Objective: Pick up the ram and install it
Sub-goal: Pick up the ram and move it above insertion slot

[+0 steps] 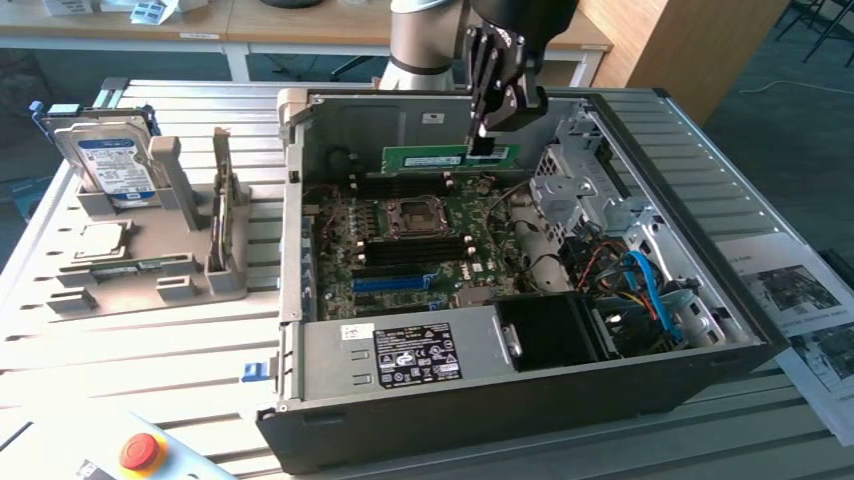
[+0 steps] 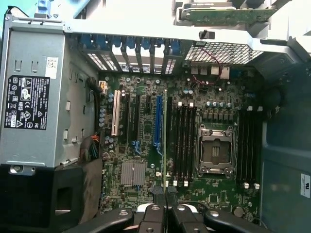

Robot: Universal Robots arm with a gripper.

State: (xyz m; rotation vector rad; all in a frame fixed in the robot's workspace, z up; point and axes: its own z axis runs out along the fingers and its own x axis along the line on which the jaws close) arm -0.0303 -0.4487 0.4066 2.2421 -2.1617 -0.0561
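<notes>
The ram [image 1: 427,159], a long green stick with a white label, hangs inside the open computer case [image 1: 641,110] above the back of the motherboard [image 1: 400,270]. My gripper [image 1: 489,150] is shut on its end at the exterior view's right. In the wrist view the ram [image 2: 165,141] appears edge-on as a thin green line running out from my gripper [image 2: 165,213], beside the black memory slots [image 2: 184,145] and close to the long blue slot [image 2: 157,121]. The CPU socket [image 2: 215,150] lies just beyond those slots.
A grey holder [image 1: 160,290] on the exterior view's left carries a hard drive [image 1: 114,165], an upright card [image 1: 224,200] and a CPU [image 1: 100,240]. The power supply [image 1: 400,355] and cables [image 1: 654,290] fill the case's near side. A red stop button [image 1: 140,450] sits at the front.
</notes>
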